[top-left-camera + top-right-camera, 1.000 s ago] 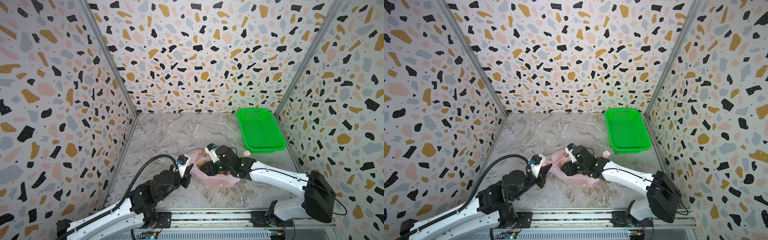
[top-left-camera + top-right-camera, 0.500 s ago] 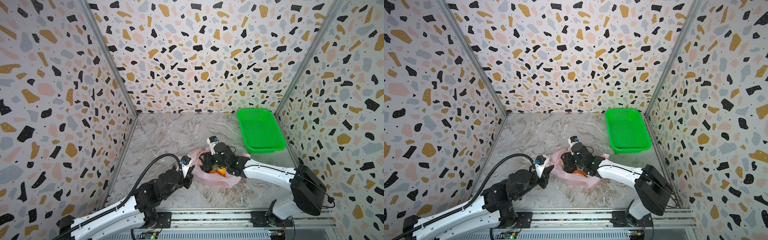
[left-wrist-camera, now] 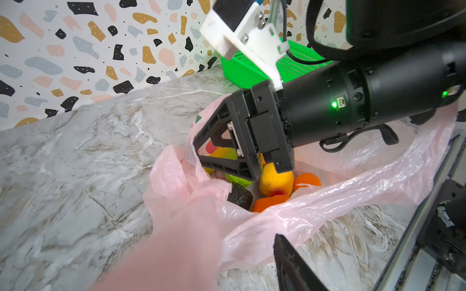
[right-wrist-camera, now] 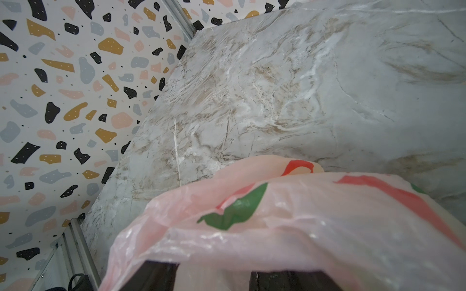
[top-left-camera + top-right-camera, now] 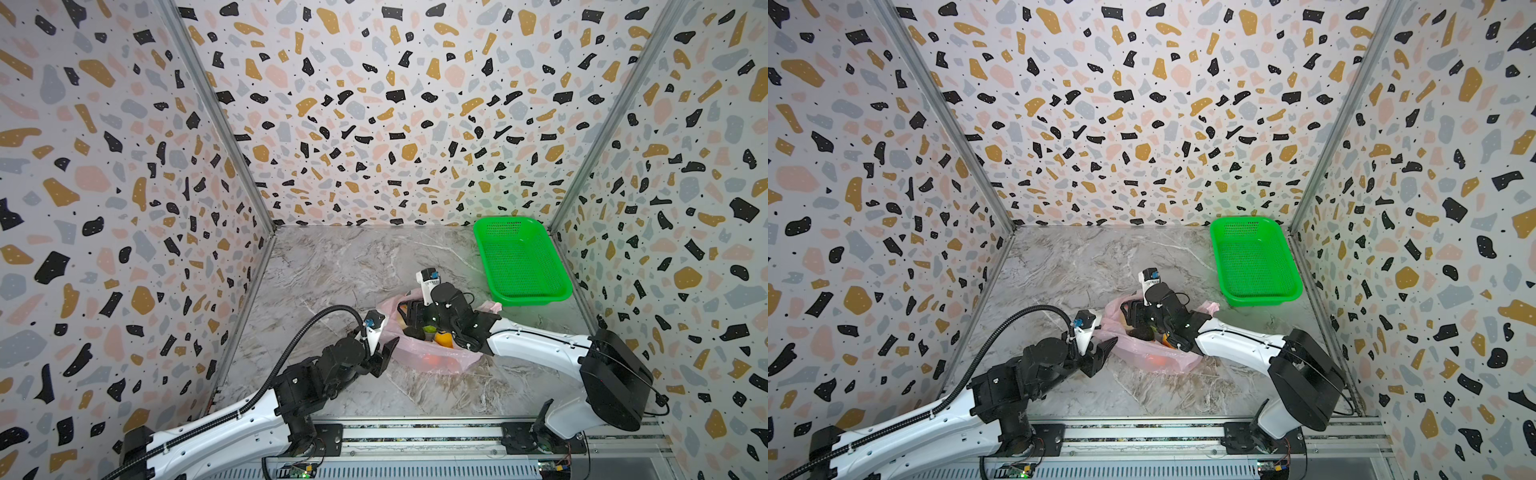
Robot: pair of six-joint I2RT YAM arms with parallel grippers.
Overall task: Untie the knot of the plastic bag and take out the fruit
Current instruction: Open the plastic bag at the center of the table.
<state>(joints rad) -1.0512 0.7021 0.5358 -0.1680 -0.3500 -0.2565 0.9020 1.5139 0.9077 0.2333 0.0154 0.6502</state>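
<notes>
green basket [image 5: 519,262] beside plastic bag [image 5: 440,361] | right tool [image 5: 409,316] inside bag, over fruit [image 3: 274,181]

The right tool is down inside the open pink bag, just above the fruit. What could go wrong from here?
1. The thin bag drapes over the fingers of the right tool in its wrist view; closing may pinch plastic together with the yellow fruit.
2. The left tool stands open at the bag's edge, so nothing seems to hold the bag down; a lift could drag it and spill the other fruit.
</notes>
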